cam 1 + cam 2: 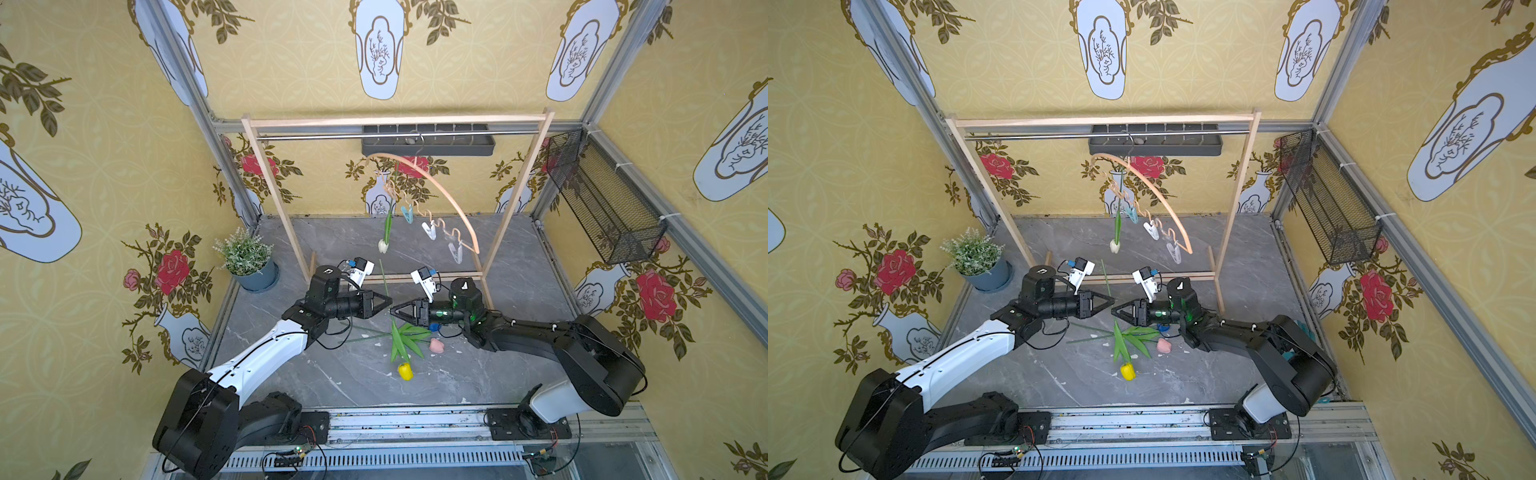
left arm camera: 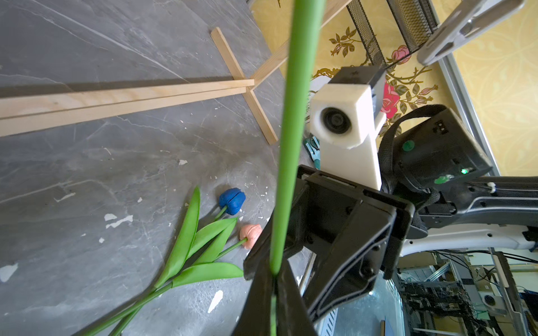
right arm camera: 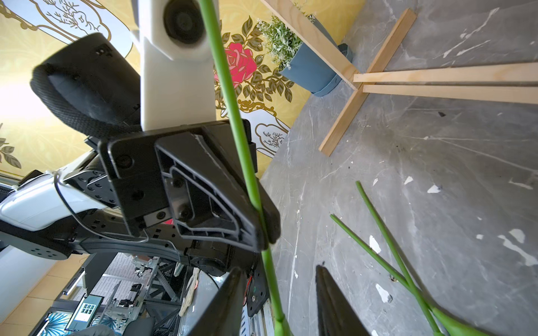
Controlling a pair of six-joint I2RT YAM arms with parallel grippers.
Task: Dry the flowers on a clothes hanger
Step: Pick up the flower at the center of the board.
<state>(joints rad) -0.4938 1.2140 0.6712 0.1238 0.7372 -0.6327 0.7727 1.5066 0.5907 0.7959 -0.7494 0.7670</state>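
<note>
My left gripper (image 1: 390,300) (image 2: 274,273) is shut on the thin green stem (image 2: 297,116) of the yellow tulip, whose head (image 1: 405,371) (image 1: 1128,371) hangs low over the table. My right gripper (image 1: 391,311) (image 3: 279,269) faces it tip to tip, open, and the same stem (image 3: 233,110) passes between its fingers without touching them. The pink tulip (image 1: 436,345) (image 2: 251,234) and blue tulip (image 1: 433,327) (image 2: 232,200) lie on the table under the grippers. The white tulip (image 1: 382,246) hangs head down from the tilted wooden clothes hanger (image 1: 436,187) (image 1: 1158,195), beside free pegs (image 1: 430,230).
The hanger hooks on the rail of a tall wooden rack (image 1: 395,121), whose base bars lie just behind the grippers. A potted plant (image 1: 249,259) stands at the back left. A black mesh basket (image 1: 602,199) is fixed to the right wall, a dark tray (image 1: 428,141) to the back wall.
</note>
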